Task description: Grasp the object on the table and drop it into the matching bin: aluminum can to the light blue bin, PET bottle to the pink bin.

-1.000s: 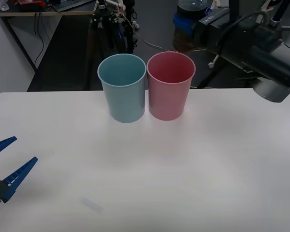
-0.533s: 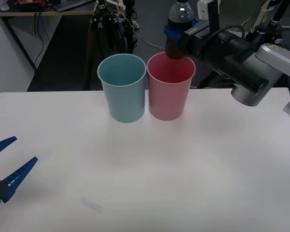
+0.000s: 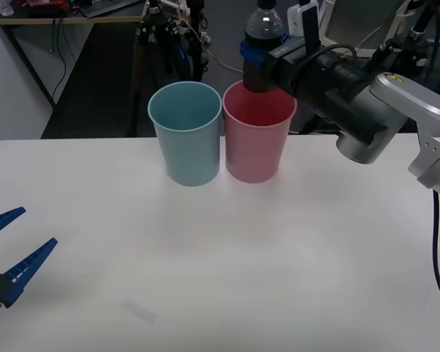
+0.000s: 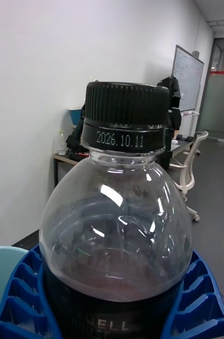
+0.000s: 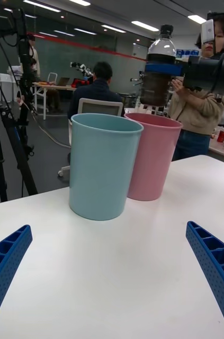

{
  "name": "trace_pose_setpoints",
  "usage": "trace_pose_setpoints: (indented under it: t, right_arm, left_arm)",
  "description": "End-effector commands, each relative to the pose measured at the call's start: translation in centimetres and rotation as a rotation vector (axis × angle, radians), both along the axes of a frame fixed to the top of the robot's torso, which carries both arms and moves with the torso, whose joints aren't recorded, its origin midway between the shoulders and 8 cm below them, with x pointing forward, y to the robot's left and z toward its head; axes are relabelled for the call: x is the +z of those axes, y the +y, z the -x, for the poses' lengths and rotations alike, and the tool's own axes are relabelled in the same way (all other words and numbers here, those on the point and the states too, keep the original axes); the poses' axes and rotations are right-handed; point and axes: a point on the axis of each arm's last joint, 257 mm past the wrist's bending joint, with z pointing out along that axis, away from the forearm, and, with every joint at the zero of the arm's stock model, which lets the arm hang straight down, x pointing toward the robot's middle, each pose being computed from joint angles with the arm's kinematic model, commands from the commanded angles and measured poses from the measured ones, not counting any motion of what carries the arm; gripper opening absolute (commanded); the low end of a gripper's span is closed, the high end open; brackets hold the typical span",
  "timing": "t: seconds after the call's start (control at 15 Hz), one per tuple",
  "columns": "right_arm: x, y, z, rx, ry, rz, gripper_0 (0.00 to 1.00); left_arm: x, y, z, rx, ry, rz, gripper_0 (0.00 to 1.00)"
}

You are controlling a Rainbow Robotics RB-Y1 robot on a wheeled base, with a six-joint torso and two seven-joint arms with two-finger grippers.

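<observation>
PET bottle (image 3: 262, 37) moved over pink bin (image 3: 257, 136), right claw (image 3: 258, 64) clamped

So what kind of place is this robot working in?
Most likely an office used as a robotics lab. Beyond the white table stand a camera tripod, desks and an office chair, with a whiteboard on the wall.

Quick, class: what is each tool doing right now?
Left tool: open, holding nothing, well above the table.
Right tool: closed on the PET bottle, above the pink bin.
</observation>
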Motion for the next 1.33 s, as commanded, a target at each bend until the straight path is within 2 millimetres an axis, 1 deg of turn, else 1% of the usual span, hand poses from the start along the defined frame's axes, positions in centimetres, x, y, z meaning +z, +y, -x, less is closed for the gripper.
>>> trace_pose_setpoints:
  t: [0.07, 0.53, 0.6, 0.67, 0.73, 1.33]
  right_arm:
    - [-0.16, 0.51, 0.06, 0.001, -0.003, 0.005, 0.00]
    - [-0.19, 1.01, 0.15, 0.004, -0.001, -0.002, 0.00]
    - [-0.21, 0.95, 0.10, 0.001, 0.001, -0.003, 0.25]
    - [-0.15, 0.88, 0.06, -0.001, 0.000, -0.005, 0.72]
    - [-0.25, 0.82, 0.03, -0.003, 0.003, -0.006, 1.00]
    - [0.01, 0.60, -0.08, -0.007, 0.008, -0.020, 1.00]
  left_arm:
    - [0.00, 0.00, 0.00, 0.000, 0.000, 0.000, 1.00]
    - [0.00, 0.00, 0.00, 0.000, 0.000, 0.000, 1.00]
    - [0.00, 0.00, 0.00, 0.000, 0.000, 0.000, 1.00]
    - [0.00, 0.00, 0.00, 0.000, 0.000, 0.000, 1.00]
    - [0.00, 0.00, 0.00, 0.000, 0.000, 0.000, 1.00]
    - [0.00, 0.00, 0.00, 0.000, 0.000, 0.000, 1.00]
